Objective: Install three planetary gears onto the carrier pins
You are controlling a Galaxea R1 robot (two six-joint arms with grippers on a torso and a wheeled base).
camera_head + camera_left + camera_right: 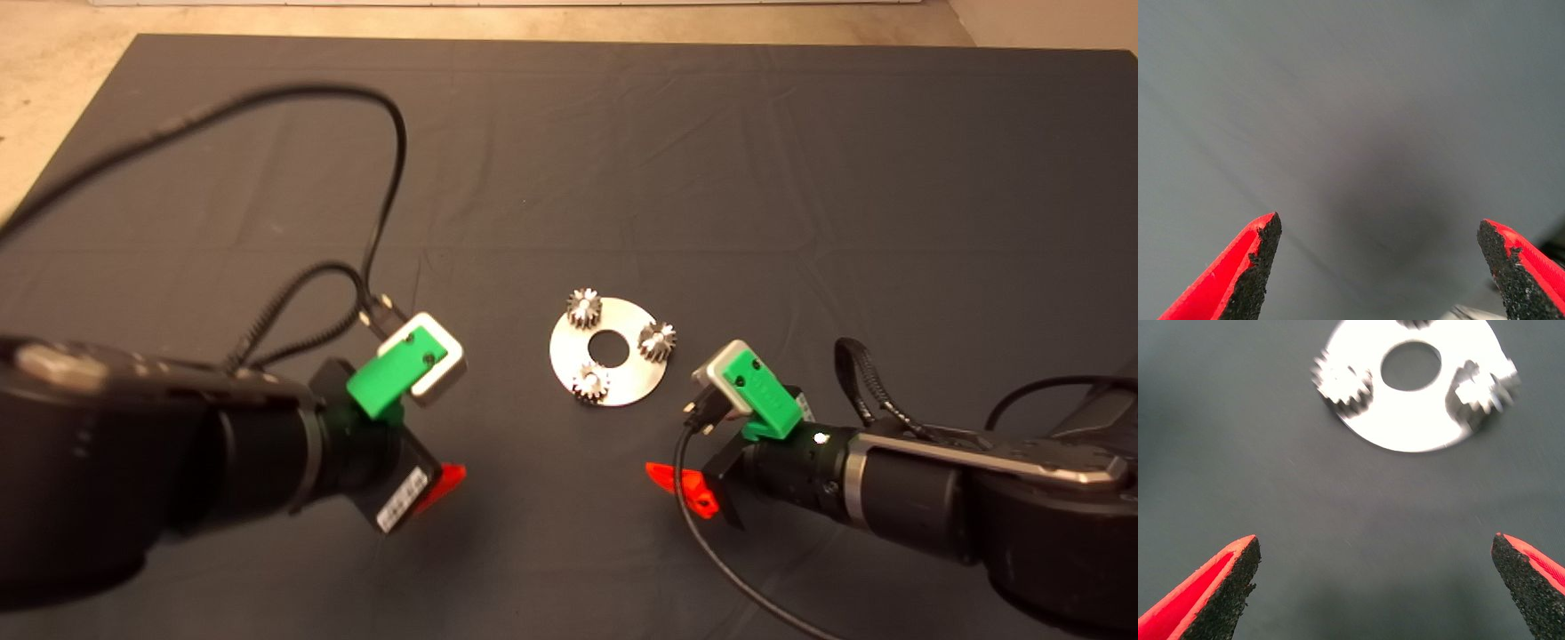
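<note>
Three small toothed steel planetary gears sit evenly spaced on the flat round silver disc at mid-mat, hiding the carrier pins. The right gripper, jaws apart and empty, lies nearer, just right of the disc; the left gripper, also agape, flanks left.

Dark creased mat, pale beige floor beyond its edges
</note>
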